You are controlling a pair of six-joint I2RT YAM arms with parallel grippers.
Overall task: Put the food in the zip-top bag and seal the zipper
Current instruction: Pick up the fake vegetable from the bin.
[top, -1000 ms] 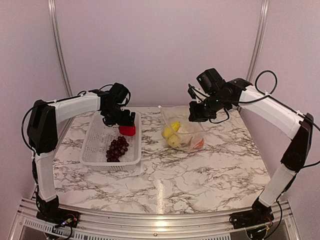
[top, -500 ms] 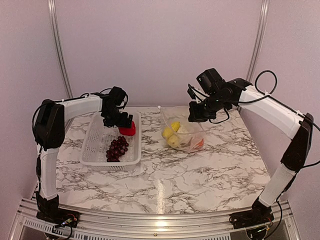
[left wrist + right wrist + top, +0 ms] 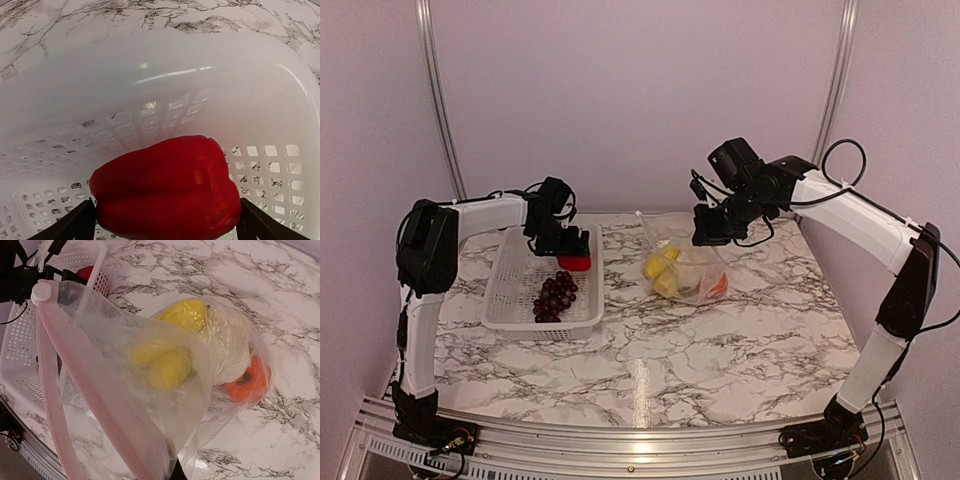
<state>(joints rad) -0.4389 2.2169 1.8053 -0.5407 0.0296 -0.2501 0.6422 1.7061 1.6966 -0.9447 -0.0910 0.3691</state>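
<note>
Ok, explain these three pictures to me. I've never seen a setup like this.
Two robot arms are bolted at the near edge of a marble table. One picture looks down from above; the other two come from a camera on each wrist. The left claw is open around a red pepper at the far end of a white basket, where purple grapes lie. The right claw holds up the open mouth of a clear zip-top bag. Inside are yellow pieces, a whitish piece and an orange fruit.
</note>
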